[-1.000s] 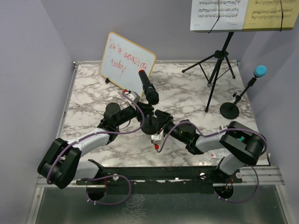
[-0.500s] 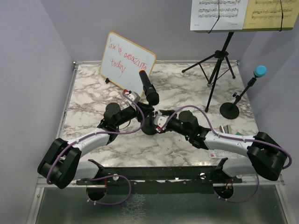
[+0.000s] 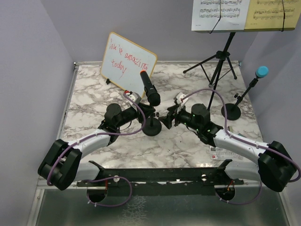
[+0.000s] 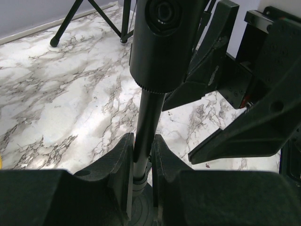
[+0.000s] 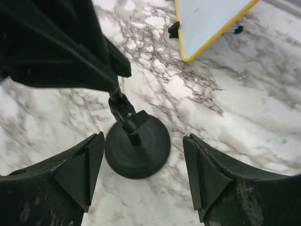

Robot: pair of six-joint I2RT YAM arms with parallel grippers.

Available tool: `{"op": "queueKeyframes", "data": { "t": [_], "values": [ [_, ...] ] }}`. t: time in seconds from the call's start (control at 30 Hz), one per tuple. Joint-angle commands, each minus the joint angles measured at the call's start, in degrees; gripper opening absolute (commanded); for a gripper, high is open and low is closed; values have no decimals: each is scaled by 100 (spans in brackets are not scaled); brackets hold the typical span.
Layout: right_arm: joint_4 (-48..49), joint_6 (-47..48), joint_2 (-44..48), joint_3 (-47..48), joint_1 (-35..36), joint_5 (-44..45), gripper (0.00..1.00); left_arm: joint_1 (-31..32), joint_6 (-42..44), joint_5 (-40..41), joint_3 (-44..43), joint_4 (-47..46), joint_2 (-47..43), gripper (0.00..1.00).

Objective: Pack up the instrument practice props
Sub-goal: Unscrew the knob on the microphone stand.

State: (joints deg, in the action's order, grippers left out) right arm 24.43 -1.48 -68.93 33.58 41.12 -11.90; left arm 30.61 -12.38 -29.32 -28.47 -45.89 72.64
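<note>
Pinching the thin stem of the middle mic holder (image 5: 137, 149), the left gripper (image 4: 141, 157) is clamping narrow just under the black microphone (image 3: 150, 89), which is sitting tilted on top, its tail pointing toward the whiteboard (image 3: 127, 60). That top-heavy load is inviting trouble: any tip while lifting is risking the microphone sliding loose or the holder toppling. The right gripper (image 3: 165, 117) is standing wide, facing the round base, apart from it; closing off-centre is risking a shove that twists the stem. Far right, the blue microphone (image 3: 262, 71) is resting on its own holder.
</note>
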Motion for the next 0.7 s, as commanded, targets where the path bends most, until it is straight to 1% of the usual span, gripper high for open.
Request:
{"op": "queueKeyframes", "data": {
  "t": [0.0,0.13,0.27,0.4,0.5,0.6,0.67],
  "values": [
    [528,-2605,71,-110,-147,32,74,77,-168,-336,-132,134,23,0],
    [996,-4139,-215,-287,-238,205,73,77,-168,-337,-126,142,16,0],
    [1215,-5179,-617,-319,-327,193,69,77,-168,-336,-114,142,-22,0],
    [1777,-5897,-965,-453,-440,-29,64,77,-168,-324,-111,142,-48,0],
    [2119,-6284,-1243,-533,-524,-190,57,77,-168,-320,-106,142,-66,0],
    [2663,-6620,-1514,-676,-584,-346,50,77,-168,-320,-106,145,-80,0],
    [3081,-6794,-1698,-724,-612,-486,48,77,-168,-320,-106,149,-77,0]
  ]
}}
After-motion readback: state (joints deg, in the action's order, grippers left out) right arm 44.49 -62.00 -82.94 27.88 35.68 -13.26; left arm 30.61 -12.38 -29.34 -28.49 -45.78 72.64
